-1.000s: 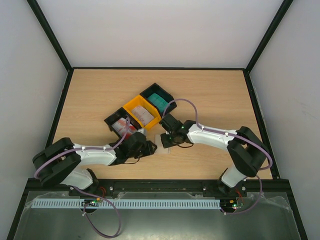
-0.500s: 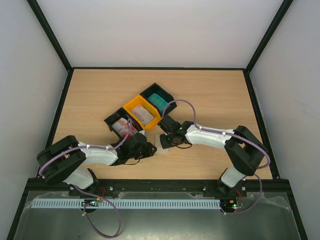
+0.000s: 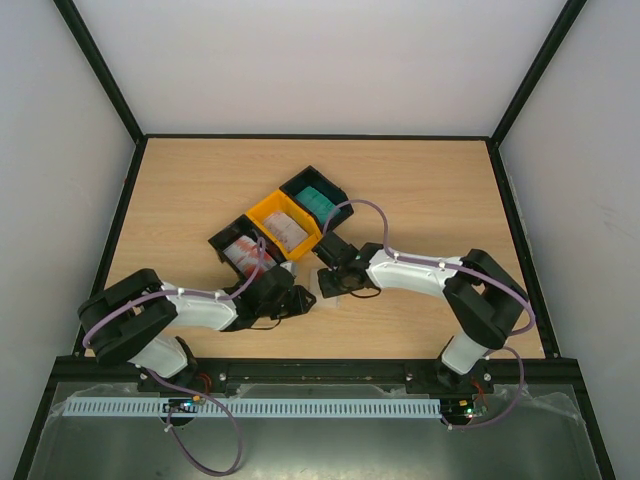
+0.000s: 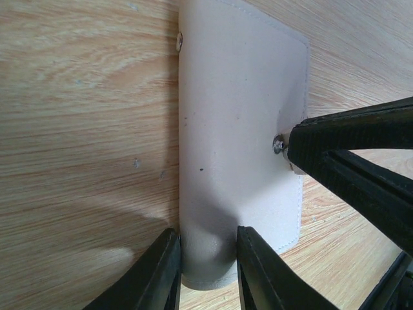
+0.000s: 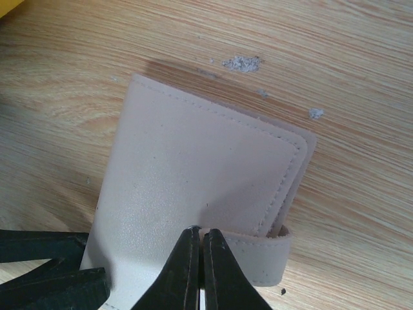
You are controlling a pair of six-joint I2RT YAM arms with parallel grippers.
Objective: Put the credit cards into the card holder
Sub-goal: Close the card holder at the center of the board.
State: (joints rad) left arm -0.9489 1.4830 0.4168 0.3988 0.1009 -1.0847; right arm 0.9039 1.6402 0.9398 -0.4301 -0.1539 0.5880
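Snugly, card holder (image 4: pixel 239 129) sits inside left tool (image 4: pixel 206 274).

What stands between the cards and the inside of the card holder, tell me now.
The card holder itself: it lies folded shut on the table, its cover over the inside. The left gripper pinches its folded edge; the right gripper is shut at the snap tab. The credit cards sit uncovered in the trays.

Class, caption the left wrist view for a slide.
Left claw pinches the card holder's folded edge; the shut right claw meets its snap tab.
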